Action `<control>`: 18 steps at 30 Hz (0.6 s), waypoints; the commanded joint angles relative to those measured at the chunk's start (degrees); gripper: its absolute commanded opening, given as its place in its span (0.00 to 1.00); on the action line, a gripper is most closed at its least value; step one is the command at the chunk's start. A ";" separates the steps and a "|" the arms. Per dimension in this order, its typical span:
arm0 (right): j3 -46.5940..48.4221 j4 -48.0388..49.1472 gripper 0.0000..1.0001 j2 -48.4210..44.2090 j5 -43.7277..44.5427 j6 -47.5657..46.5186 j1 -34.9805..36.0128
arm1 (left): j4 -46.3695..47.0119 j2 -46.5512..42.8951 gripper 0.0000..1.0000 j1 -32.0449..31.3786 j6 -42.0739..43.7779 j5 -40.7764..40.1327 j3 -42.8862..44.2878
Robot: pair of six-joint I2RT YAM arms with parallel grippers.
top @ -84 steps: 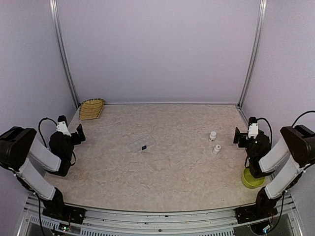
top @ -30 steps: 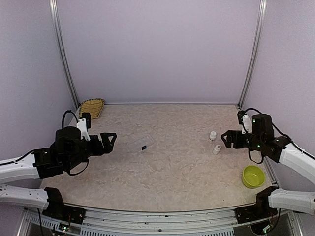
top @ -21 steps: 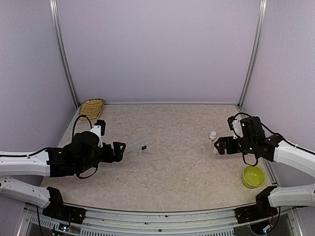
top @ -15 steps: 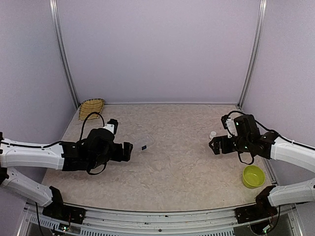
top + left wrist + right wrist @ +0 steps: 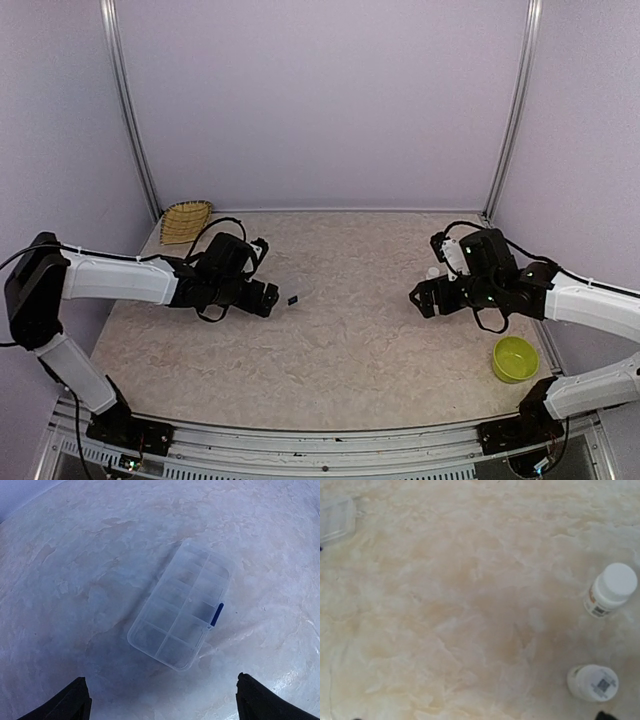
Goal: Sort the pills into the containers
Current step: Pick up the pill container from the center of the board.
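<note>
The clear organizer box (image 5: 180, 612) lies flat on the table, its cells showing through and a blue latch (image 5: 217, 614) on its right side. In the top view only the latch (image 5: 292, 299) stands out, just right of my left gripper (image 5: 267, 297). That gripper hovers over the box's near end, open wide, with fingertips (image 5: 75, 702) at the bottom corners of the left wrist view. My right gripper (image 5: 420, 298) is open and empty above bare table, left of two white bottles (image 5: 611, 590) (image 5: 593, 682). A box corner (image 5: 337, 517) shows far left. No pills are visible.
A yellow-green bowl (image 5: 514, 359) sits at the near right by the right arm. A wicker basket (image 5: 186, 220) lies at the back left corner. One bottle (image 5: 432, 272) peeks out behind the right arm; the other is hidden there.
Both arms have unfolded from their rest poses and reached inward. The left gripper has come over the organizer box; the right gripper has moved left past the two bottles.
</note>
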 commanded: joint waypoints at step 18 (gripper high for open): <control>3.26 -3.64 1.00 -2.79 -1.39 0.81 3.44 | 1.91 14.28 0.99 4.33 20.83 11.12 9.52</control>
